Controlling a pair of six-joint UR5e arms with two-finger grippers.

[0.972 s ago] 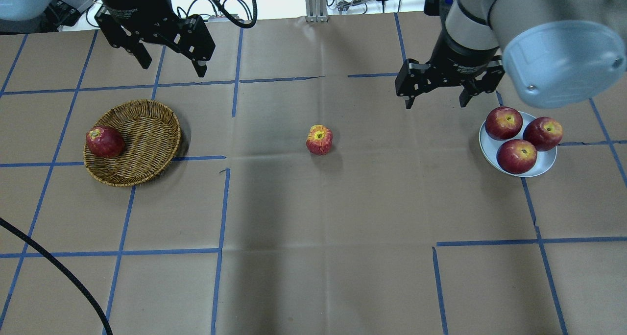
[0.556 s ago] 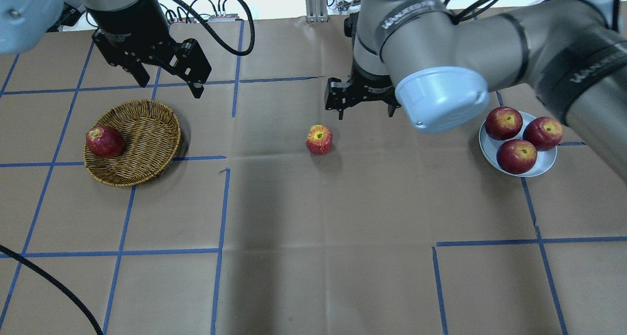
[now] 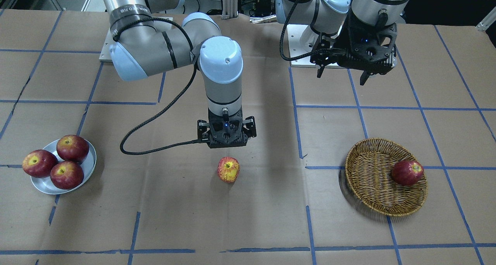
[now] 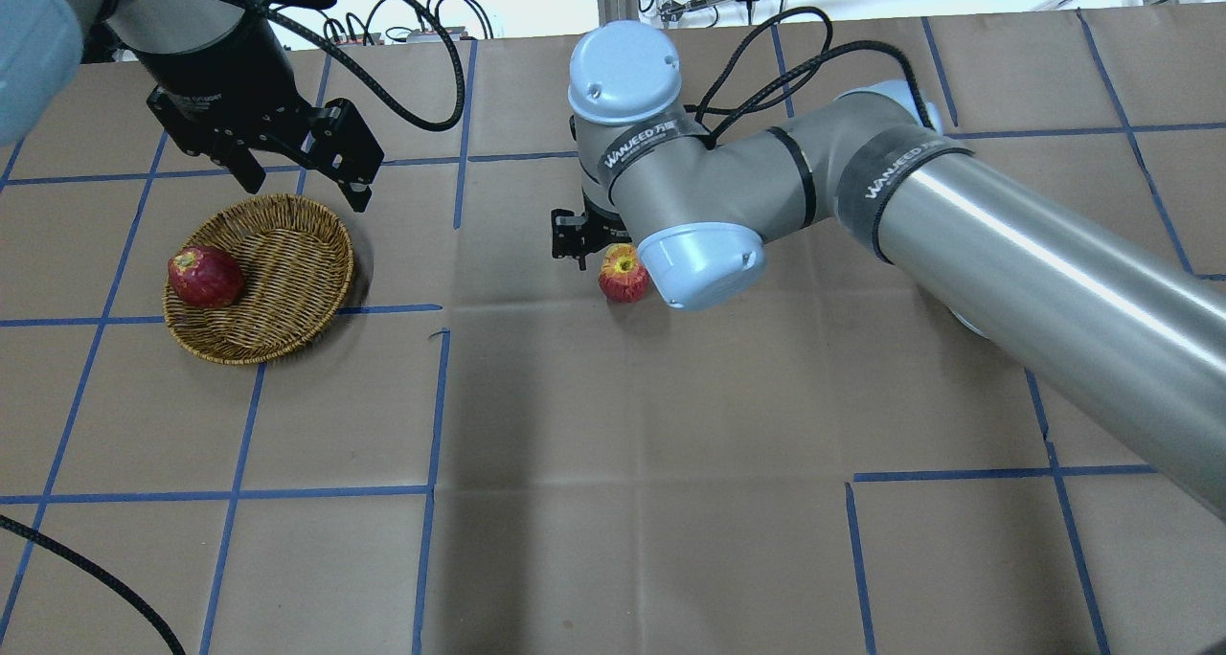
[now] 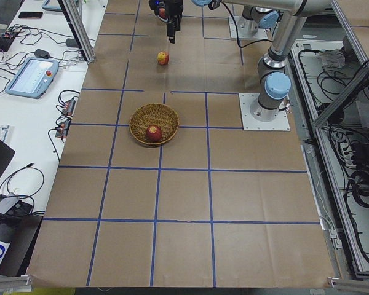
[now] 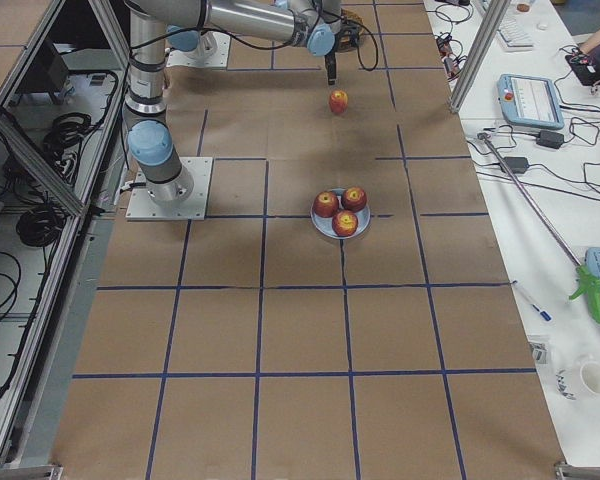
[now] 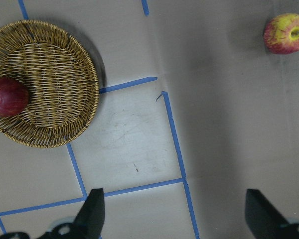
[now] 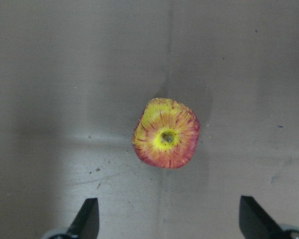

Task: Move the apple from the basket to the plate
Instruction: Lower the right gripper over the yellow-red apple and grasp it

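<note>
The apple (image 3: 228, 169), red with yellow streaks and a yellow top, sits alone on the table's middle, outside the basket; it also shows in the overhead view (image 4: 623, 274) and centred in the right wrist view (image 8: 166, 133). My right gripper (image 3: 226, 143) hangs open just above it, touching nothing. The wicker basket (image 3: 368, 187) (image 4: 287, 282) holds one dark red apple (image 3: 407, 172). My left gripper (image 4: 306, 191) is open and empty high above the table between the basket and the lone apple. The silver plate (image 3: 90, 162) carries three dark red apples; the right arm hides it in the overhead view.
The right arm's long silver forearm (image 4: 1034, 262) stretches across the table's right half. A black cable (image 3: 155, 141) loops from the right wrist. Blue tape lines grid the brown paper table cover.
The right arm has swung from beside the plate to over the lone apple at the middle. The left gripper has moved slightly nearer, still high above the table. No apple has moved.
</note>
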